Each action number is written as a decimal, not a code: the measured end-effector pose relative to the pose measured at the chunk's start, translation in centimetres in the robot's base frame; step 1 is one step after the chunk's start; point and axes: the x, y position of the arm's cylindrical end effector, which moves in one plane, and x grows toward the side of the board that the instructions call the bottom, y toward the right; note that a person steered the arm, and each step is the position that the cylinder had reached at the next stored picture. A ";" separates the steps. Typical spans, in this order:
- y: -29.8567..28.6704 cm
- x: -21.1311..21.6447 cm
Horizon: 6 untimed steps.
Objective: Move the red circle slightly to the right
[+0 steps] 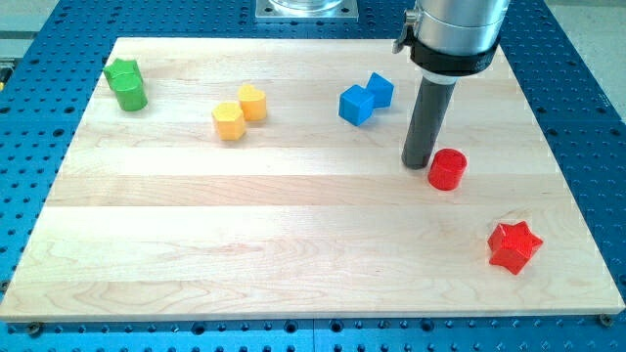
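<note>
The red circle (447, 169), a short red cylinder, stands on the wooden board (293, 254) at the view's right of middle. My tip (419, 162) rests on the board just to the left of the red circle, touching it or nearly so. The dark rod rises from there to the arm's silver and black body at the view's top.
A red star (514, 246) lies toward the bottom right. Two joined blue blocks (366, 98) sit up and left of my tip. Two yellow blocks (240, 110) lie left of centre. A green block (126, 84) stands at the top left.
</note>
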 end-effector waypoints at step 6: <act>6.9 1.2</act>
